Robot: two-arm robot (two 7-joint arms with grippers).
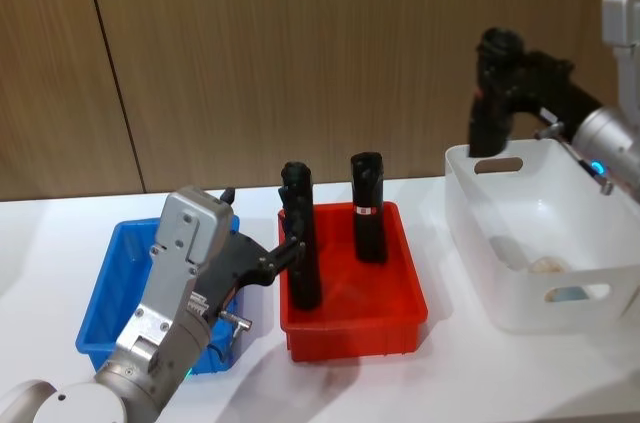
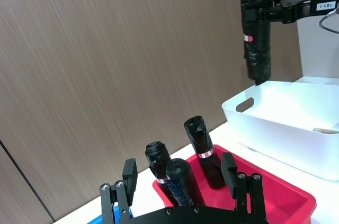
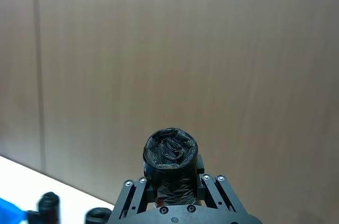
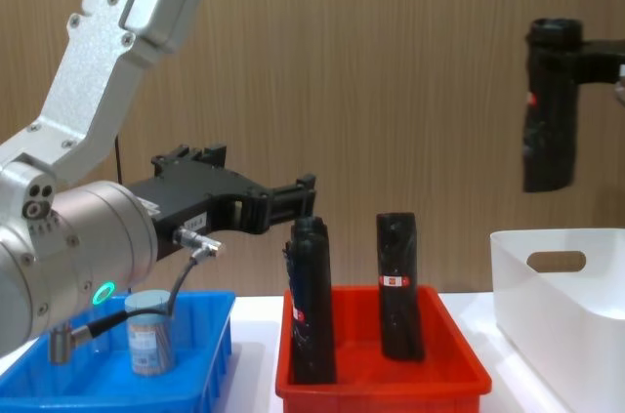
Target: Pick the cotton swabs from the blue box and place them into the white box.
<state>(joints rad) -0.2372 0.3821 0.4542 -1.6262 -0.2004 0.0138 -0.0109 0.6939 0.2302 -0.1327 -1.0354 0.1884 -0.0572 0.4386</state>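
Wood-panel wall; right gripper (image 1: 497, 93) jaws clamp crinkled black cylinder (image 4: 550, 115), left gripper (image 2: 183, 179) jaws apart.

This looks like a lab or robot test room rather than a home. A bare white table (image 1: 470, 383) stands against a plain wall of brown wood-grain panels (image 1: 300, 53). On the table sit plastic sorting bins in a row: a blue tray (image 1: 105, 313), a red tray (image 1: 400, 313) beside it, and a white bin (image 1: 470, 203) past the red one.

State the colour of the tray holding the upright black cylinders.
Red tray, clearest in the head view.
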